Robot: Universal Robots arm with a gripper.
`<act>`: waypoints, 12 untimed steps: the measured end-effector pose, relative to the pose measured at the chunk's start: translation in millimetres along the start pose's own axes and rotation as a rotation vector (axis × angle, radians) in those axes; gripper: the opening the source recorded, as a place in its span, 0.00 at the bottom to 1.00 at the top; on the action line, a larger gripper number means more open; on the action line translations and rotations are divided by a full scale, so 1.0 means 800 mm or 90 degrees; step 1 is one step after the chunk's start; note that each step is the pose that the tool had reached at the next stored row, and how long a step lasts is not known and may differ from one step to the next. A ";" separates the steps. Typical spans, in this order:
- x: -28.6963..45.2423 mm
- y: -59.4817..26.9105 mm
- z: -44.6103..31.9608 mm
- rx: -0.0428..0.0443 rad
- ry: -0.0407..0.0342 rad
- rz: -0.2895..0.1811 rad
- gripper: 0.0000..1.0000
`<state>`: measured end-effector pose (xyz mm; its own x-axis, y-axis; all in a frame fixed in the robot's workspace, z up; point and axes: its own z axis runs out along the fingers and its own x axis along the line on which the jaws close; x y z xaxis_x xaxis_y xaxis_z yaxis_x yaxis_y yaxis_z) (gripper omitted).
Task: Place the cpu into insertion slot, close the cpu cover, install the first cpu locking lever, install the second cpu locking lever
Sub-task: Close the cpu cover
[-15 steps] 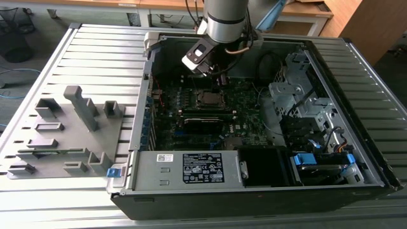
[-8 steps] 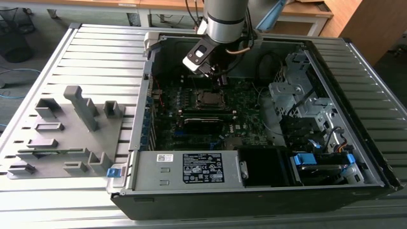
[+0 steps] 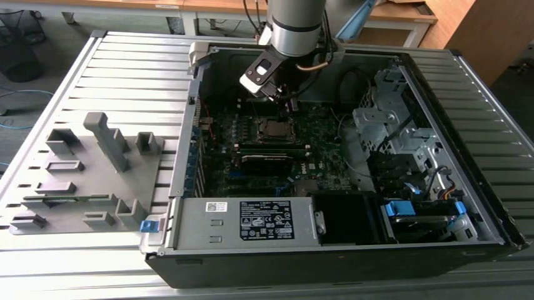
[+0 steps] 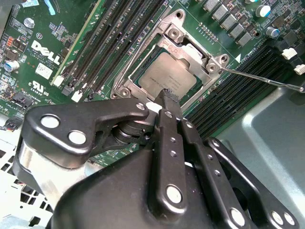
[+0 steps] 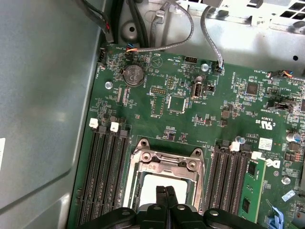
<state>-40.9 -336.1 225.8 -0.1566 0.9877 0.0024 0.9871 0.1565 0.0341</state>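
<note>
Jaws are pinched together with nothing between them, tips right over the edge of the cpu (image 4: 167, 76). It sits mid-board (image 4: 19, 57) with the cover (image 4: 195, 56) down around it. One thin lever (image 4: 262, 78) sticks out sideways.

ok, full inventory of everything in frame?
computer case: one, black-grey, open, on slatted table
motherboard: one, dark green, inside case
cpu: one, silver-tan, mid-motherboard
cpu cover: one, silver-grey, lying over the cpu
locking lever: one, thin silver, sticking out beside the cpu cover
memory slots: several, black, both sides of cpu
power supply: one, grey, case edge nearest exterior camera
fixture: one, grey, exterior view's left of case
coin cell: one, silver, on motherboard
arm: one, silver-grey, above case; jaws black, shut, tips at the cpu's edge
</note>
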 end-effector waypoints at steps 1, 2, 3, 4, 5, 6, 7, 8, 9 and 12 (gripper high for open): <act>0.0000 0.000 0.0000 0.0000 0.0000 -0.001 0.11; 0.0000 0.000 0.0000 0.0000 0.0001 -0.002 0.11; 0.0000 0.000 0.0000 0.0000 0.0002 -0.003 0.11; 0.0000 0.000 0.0001 0.0000 0.0002 -0.005 0.11; 0.0000 0.000 0.0001 0.0000 0.0003 -0.007 0.11; 0.0000 0.000 0.0001 0.0000 0.0003 -0.008 0.11; 0.0000 0.000 0.0001 0.0000 0.0004 -0.008 0.11; 0.0000 0.000 0.0001 0.0000 0.0003 -0.008 0.11; 0.0000 0.000 0.0001 0.0000 0.0003 -0.008 0.11; 0.0000 0.000 0.0001 0.0000 0.0004 -0.008 0.11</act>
<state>-40.8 -336.1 225.8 -0.1698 0.9855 0.0025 0.9849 0.1696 0.0341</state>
